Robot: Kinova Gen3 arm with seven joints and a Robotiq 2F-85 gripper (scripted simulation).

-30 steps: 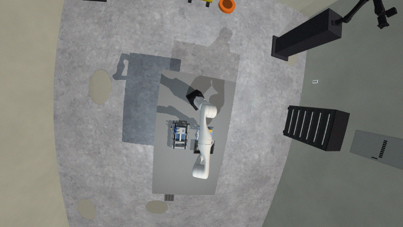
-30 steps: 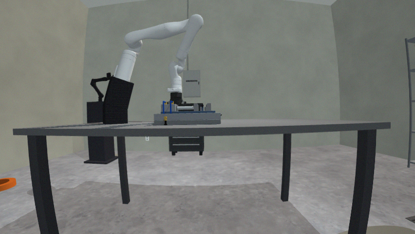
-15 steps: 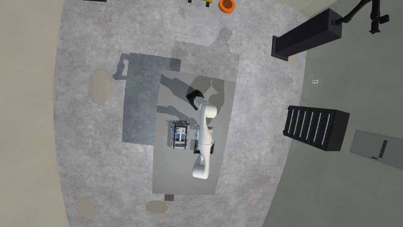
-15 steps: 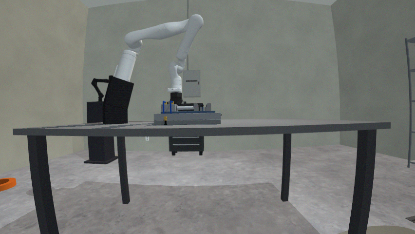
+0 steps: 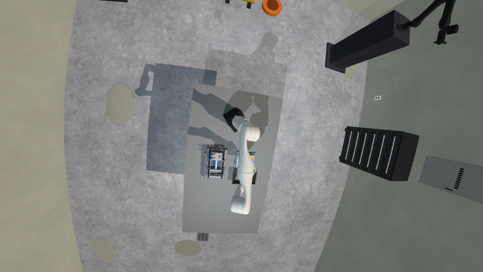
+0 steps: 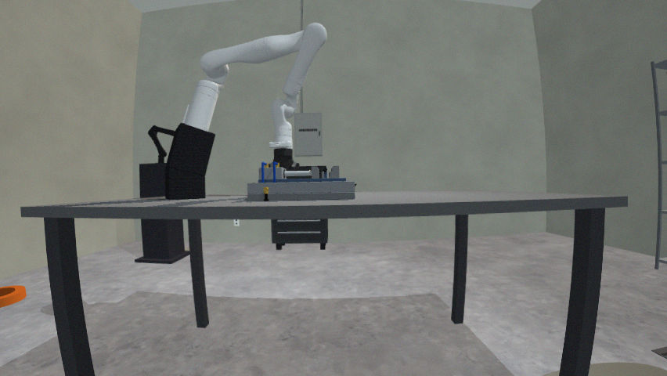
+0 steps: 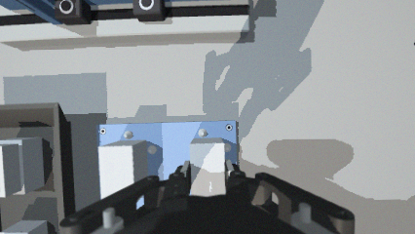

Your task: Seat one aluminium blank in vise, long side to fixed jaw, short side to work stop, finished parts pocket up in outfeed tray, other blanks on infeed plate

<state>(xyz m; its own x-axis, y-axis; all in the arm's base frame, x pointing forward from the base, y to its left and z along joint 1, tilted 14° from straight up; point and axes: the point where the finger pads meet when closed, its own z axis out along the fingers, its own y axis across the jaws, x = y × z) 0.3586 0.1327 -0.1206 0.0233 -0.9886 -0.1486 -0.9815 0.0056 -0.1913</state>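
Step in hand: pickup of 1 aluminium blank from the infeed plate. The gripper is clamped on this blank, 1 finger on each side face. The blank sits directly ahead of the fingers, apparently still on the plate. Its long axis appears to run away from the tool. A 2nd blank lies just left of the fingers. Next move, as judged: lift straight up, then carry to the vise.

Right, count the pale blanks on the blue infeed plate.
2: one blank between the gripper fingers, another beside it on the infeed plate. The gripper may hide more.
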